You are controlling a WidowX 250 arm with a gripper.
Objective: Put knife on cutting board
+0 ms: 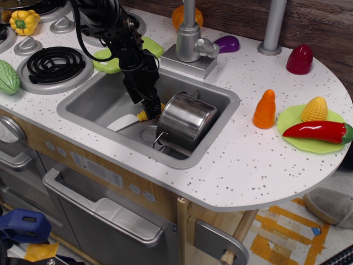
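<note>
Observation.image: black jaws [150, 107] are at the yellow plastic handle of the flat white-bladed knife [128, 121] in the sink [99, 99].

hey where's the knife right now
The knife lies in the sink, left of the steel pot, with the gripper at its yellow handle.

The robot arm [118, 33] was black all over, built of chunky, blocky segments with a matte finish. A thin black cable looped loosely along its left side. It narrowed towards the gripper [151, 106], whose short dark jaws looked boxy; finer details were too dark to tell.
</note>
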